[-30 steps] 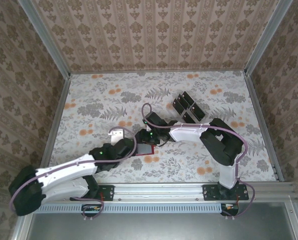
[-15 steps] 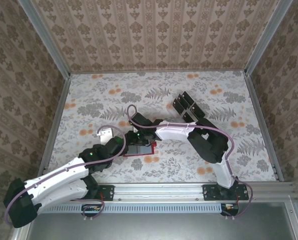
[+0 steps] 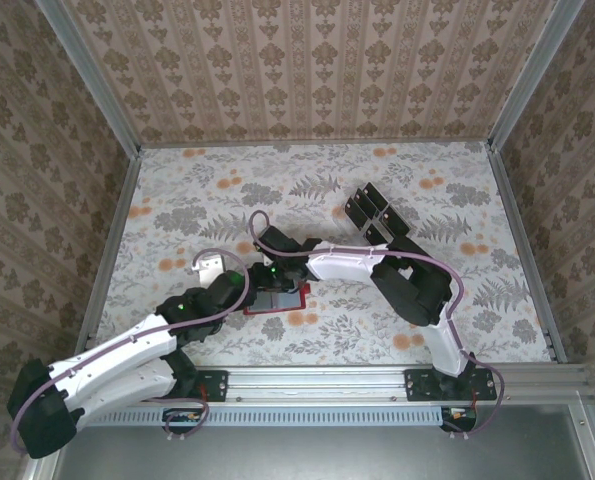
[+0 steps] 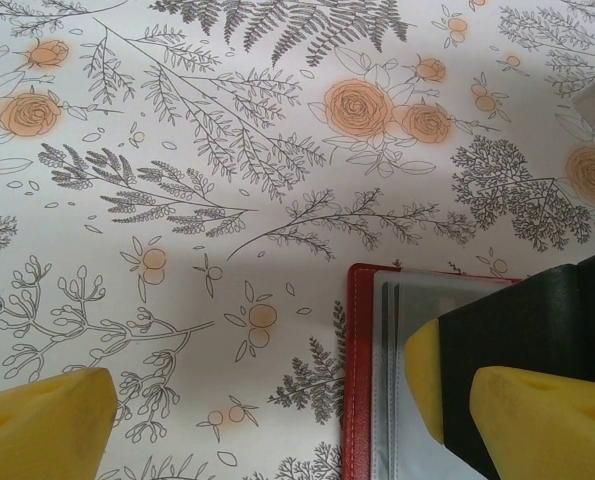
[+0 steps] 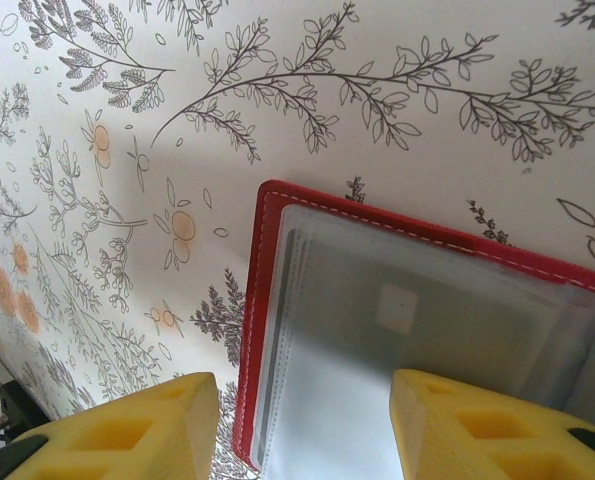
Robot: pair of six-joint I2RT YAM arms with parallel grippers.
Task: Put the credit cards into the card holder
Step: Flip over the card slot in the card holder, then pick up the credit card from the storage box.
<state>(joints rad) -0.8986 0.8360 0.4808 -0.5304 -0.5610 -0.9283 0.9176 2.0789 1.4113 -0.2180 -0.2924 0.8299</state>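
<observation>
The card holder (image 3: 280,308) lies open on the flowered table, a red wallet (image 4: 360,370) with grey clear sleeves inside (image 5: 377,330). On the empty top sleeve a shadow with a pale reflection (image 5: 397,306) shows. My left gripper (image 4: 297,430) is wide open, one finger over the table and one over the wallet's inside. My right gripper (image 5: 302,430) is open too, straddling the wallet's left edge with nothing between its fingers. In the top view the left gripper (image 3: 249,292) and the right gripper (image 3: 275,274) meet over the wallet. Several black credit cards (image 3: 375,213) stand in a clear rack at the back right.
The clear rack (image 3: 362,208) stands behind the right arm's forearm (image 3: 352,264). A metal rail (image 3: 317,382) runs along the near edge, and patterned walls (image 3: 307,70) enclose the table on three sides.
Both grippers have shifted left over the wallet; the right arm has swung left and the left arm has drawn back and risen slightly. Little has changed in the last half second.
</observation>
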